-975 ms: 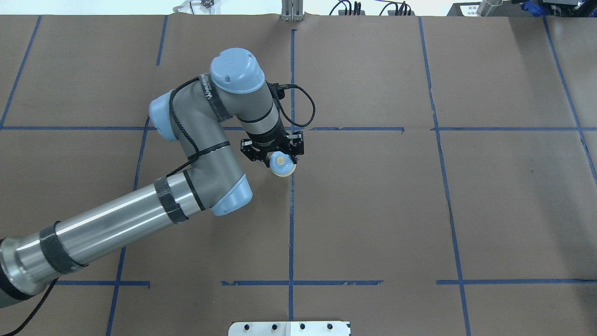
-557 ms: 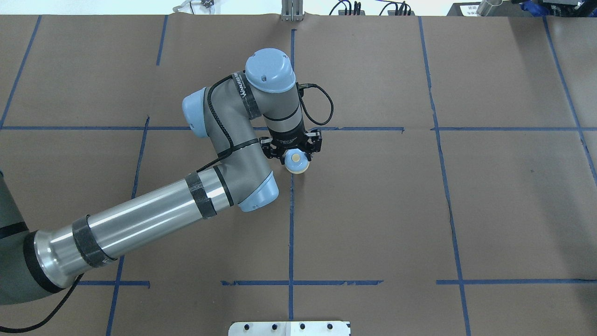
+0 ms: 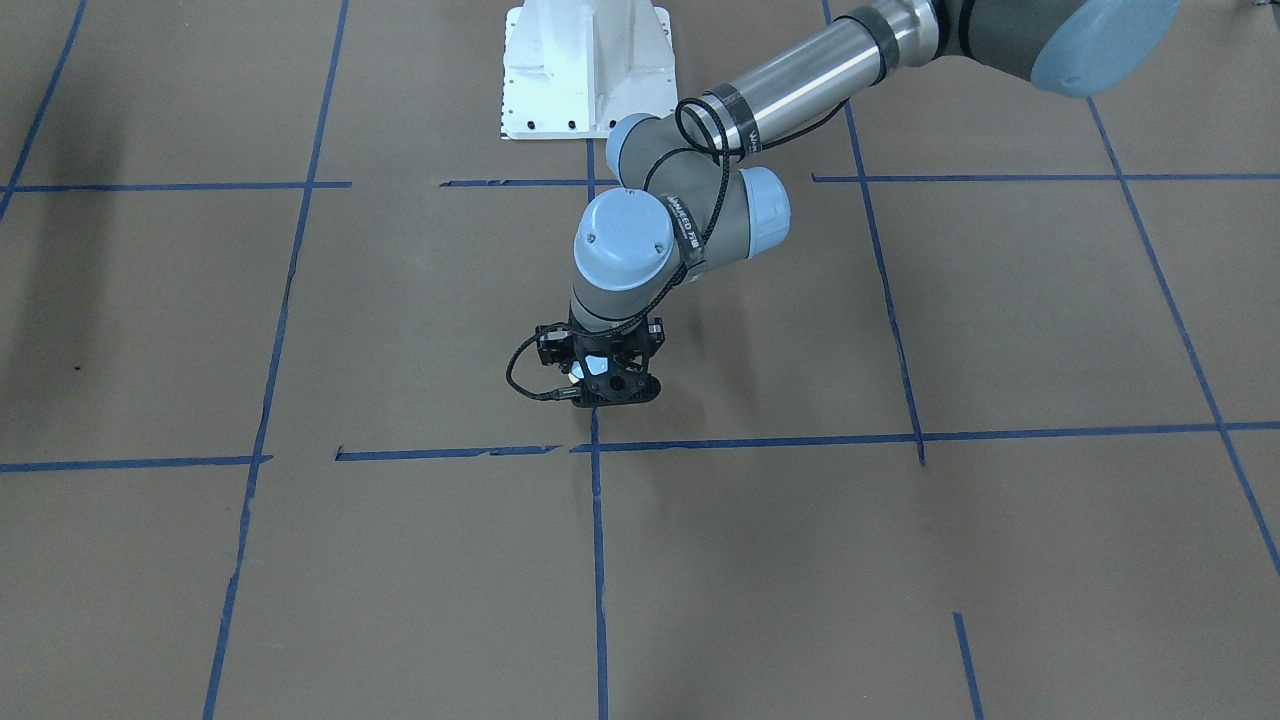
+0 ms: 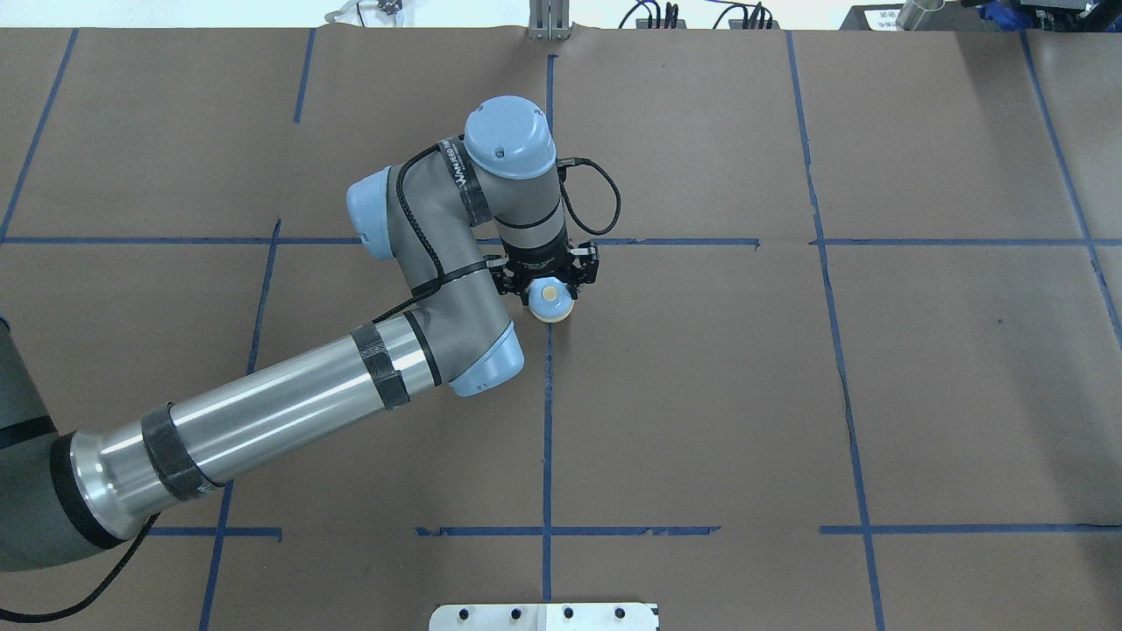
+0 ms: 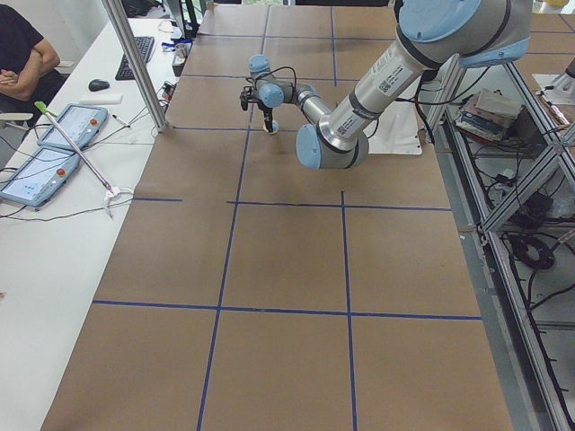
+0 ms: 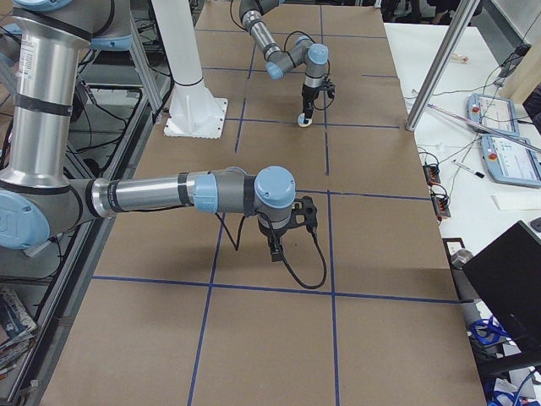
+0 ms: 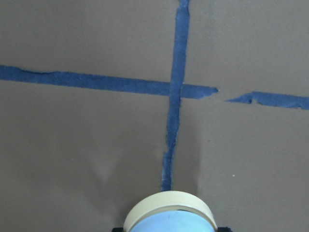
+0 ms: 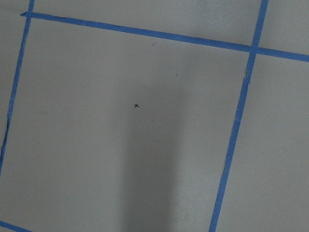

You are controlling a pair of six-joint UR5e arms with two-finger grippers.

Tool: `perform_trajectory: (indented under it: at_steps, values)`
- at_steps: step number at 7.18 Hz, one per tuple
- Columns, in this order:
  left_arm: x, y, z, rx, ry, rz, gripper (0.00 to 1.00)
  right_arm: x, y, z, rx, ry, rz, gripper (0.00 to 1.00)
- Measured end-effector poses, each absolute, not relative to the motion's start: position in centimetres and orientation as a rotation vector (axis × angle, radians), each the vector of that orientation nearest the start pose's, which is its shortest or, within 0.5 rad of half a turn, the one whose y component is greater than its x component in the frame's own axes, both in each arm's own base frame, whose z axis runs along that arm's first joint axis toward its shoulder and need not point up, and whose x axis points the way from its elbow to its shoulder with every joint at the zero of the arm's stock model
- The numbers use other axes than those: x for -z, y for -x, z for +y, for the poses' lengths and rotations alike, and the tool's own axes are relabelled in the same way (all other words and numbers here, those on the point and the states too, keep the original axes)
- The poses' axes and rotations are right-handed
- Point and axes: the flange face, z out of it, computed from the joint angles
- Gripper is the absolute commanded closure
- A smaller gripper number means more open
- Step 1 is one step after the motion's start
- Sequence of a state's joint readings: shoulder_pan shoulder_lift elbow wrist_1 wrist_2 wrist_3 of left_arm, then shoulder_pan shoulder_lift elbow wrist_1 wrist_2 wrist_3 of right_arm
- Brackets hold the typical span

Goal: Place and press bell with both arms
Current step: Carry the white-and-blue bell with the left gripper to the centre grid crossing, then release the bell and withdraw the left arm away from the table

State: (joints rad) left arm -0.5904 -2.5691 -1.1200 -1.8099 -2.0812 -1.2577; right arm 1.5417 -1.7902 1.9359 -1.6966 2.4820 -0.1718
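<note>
The bell (image 4: 550, 300), a light-blue dome with a cream base and button, sits in my left gripper (image 4: 548, 282), which holds it from above and is starting to open. It is upright, low over the brown table next to a blue tape line; I cannot tell whether it touches. The left wrist view shows its cream rim (image 7: 169, 205) at the bottom edge. It is small in the side views (image 5: 270, 128) (image 6: 303, 122) and mostly hidden in the front view behind the gripper (image 3: 600, 382). My right gripper (image 6: 275, 248) hangs well above the table, far from the bell; I cannot tell its state.
Blue tape lines cross just beyond the bell (image 7: 176, 90). The white pedestal (image 3: 585, 70) stands at the robot's side. A metal post (image 5: 135, 63) and a side table with tablets (image 5: 54, 148) and a seated person (image 5: 22, 54) lie past the far edge.
My left arm swung right with the bell, then shifted it slightly back to the left and lower, beside the tape line. The gripper is starting to open around it.
</note>
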Motion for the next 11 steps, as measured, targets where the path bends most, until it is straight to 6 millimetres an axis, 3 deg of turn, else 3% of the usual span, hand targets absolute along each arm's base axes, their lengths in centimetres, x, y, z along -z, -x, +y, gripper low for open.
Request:
perform_trajectory:
  at_steps: [2,3,4,5,6,7,9,11]
  values:
    - [-17.6,-63.5,-53.1,0.062,0.095,0.906,0.0,-57.9,-4.3,-39.8,0.196,-0.083,-0.909,0.0]
    - [-16.7,-62.2,-53.8,0.074,0.08,0.923,0.0,-57.9,-4.2,-39.8,0.198,-0.082,-0.909,0.0]
    - [-15.2,-59.3,-54.9,0.097,0.052,0.949,0.0,-57.9,-4.1,-39.8,0.199,-0.082,-0.909,0.0]
    - [-14.1,-55.0,-55.7,0.127,0.021,0.969,0.0,-57.9,-4.0,-39.9,0.203,-0.081,-0.909,0.0]
    - [-14.5,-49.0,-55.4,0.16,-0.013,0.988,0.0,-57.8,-3.9,-40.0,0.207,-0.082,-0.908,0.0]
    - [-16.5,-42.6,-53.9,0.169,-0.048,1.0,0.0,-57.8,-3.8,-40.1,0.21,-0.083,-0.907,0.0]
    - [-21.6,-31.1,-50.5,0.06,-0.127,0.957,0.0,-57.0,-3.5,-40.8,0.212,-0.092,-0.905,0.0]
    - [-30.5,-20.2,-48.2,-0.103,-0.189,0.839,0.0,-54.3,-2.3,-42.9,0.182,-0.099,-0.908,0.0]
